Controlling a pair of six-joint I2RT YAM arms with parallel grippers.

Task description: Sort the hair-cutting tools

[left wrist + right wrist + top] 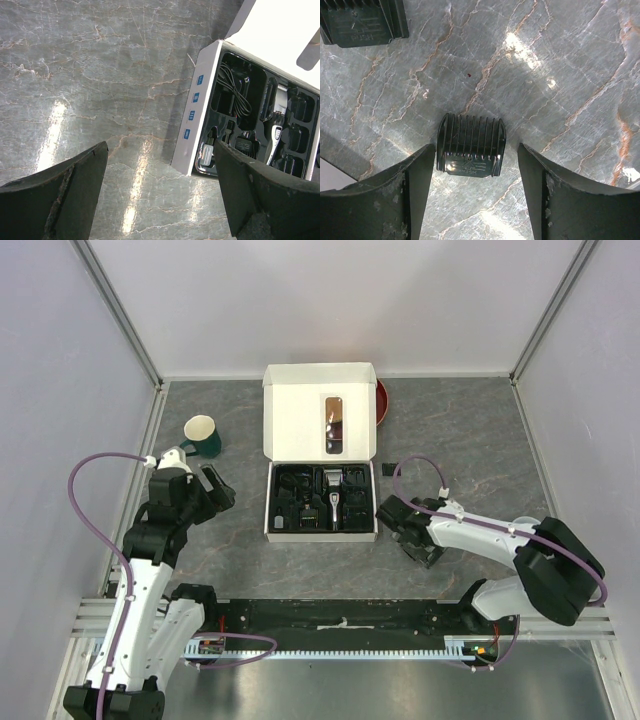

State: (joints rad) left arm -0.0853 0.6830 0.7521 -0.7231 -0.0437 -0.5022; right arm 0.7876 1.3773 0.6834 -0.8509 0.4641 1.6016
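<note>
A small black comb guard point(471, 146) lies flat on the marble table between the open fingers of my right gripper point(474, 165), which hangs just above it without touching. A second comb guard point(362, 22) lies farther off; it also shows in the top view point(388, 469). The open white box point(318, 425) holds a black tray with the black-and-silver clipper point(332, 502) and the coiled black cable point(235, 90). My right gripper point(410, 535) is just right of the box. My left gripper point(215, 490) is open and empty over bare table left of the box point(197, 105).
A green mug point(203, 436) stands at the left behind my left arm. A red round object point(381, 400) sits behind the box lid. The box corner point(330, 172) lies close to my right gripper's left finger. Enclosure walls ring the table.
</note>
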